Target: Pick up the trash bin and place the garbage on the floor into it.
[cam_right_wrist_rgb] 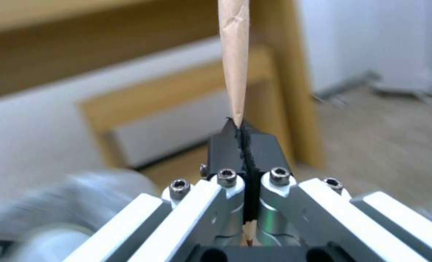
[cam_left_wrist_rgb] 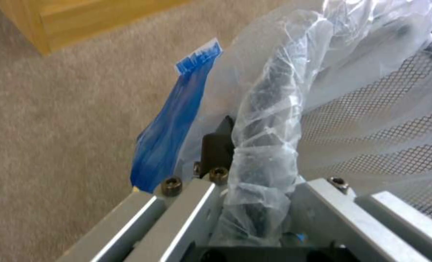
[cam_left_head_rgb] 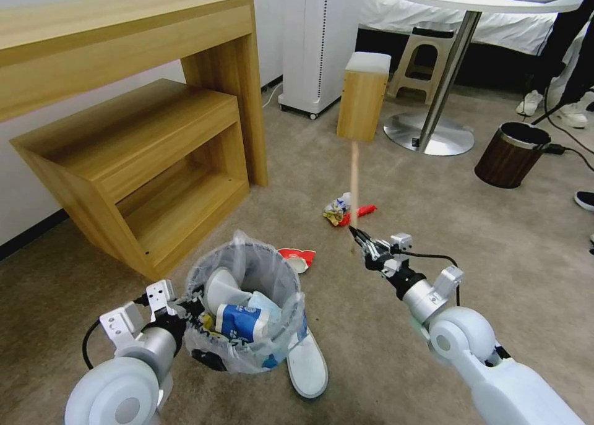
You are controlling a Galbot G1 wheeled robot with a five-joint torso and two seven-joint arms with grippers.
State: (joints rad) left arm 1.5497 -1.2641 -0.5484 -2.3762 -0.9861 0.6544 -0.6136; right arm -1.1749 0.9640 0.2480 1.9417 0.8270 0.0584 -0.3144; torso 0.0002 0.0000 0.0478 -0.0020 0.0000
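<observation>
My left gripper [cam_left_head_rgb: 193, 301] is shut on the rim of the trash bin [cam_left_head_rgb: 247, 270], a small round dark mesh bin lined with crinkly clear plastic. The bag-wrapped rim [cam_left_wrist_rgb: 264, 145] sits clamped between the left jaws, and a blue strip [cam_left_wrist_rgb: 170, 134] hangs outside. The bin holds a white slipper, a blue-white cup and other litter. My right gripper [cam_left_head_rgb: 360, 236] is shut on a long tan paper-like wrapper standing upright to the right of the bin. The same wrapper [cam_right_wrist_rgb: 235, 62] rises from the closed black jaws. On the floor [cam_left_head_rgb: 470, 239] lie a slipper [cam_left_head_rgb: 306, 363], a red-white crushed cup [cam_left_head_rgb: 297, 258] and crumpled wrappers [cam_left_head_rgb: 346, 211].
A wooden desk with a low shelf unit [cam_left_head_rgb: 142, 159] stands left of the bin. Behind are a white appliance [cam_left_head_rgb: 318, 41], a wooden box [cam_left_head_rgb: 363, 97], a round table's metal base [cam_left_head_rgb: 430, 134] and a brown wood-grain bin [cam_left_head_rgb: 510, 156]. Shoes show at the right edge.
</observation>
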